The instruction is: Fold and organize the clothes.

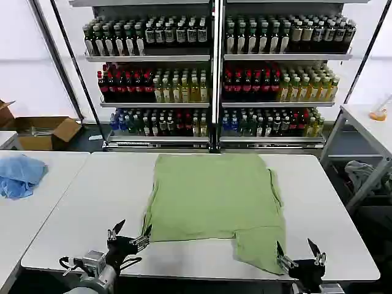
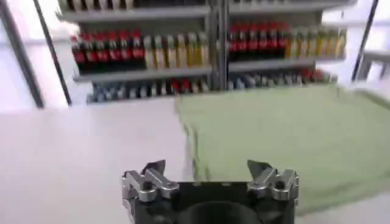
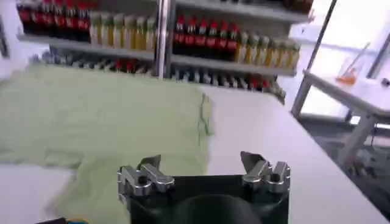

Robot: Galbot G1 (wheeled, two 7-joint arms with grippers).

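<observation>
Behind a white table point(image 1: 86, 202) stand shelves of bottled drinks point(image 1: 214, 73), row upon row. At the table's near edge the left hand point(image 1: 130, 234) hovers with its two fingers spread apart and holding nothing, just beside the near left corner of a light green shirt point(image 1: 214, 196). The right hand point(image 1: 301, 253) is also spread and empty, close to a sleeve point(image 1: 260, 245) that sticks out toward the robot at the near right.

The shirt lies flat near the middle of the table, mostly smoothed, its right edge slightly rumpled. A blue cloth point(image 1: 19, 174) sits bunched on a neighbouring table to the left, well apart.

Folding looks barely begun — no fold is made yet. To do this step well, each hand should probably lower until its fingertips straddle only the cloth's edge, pinch one layer cleanly, then lift both sides evenly so the fabric does not drag or bunch. That protruding sleeve likely needs tucking inward first — otherwise the fold may come out lopsided.
</observation>
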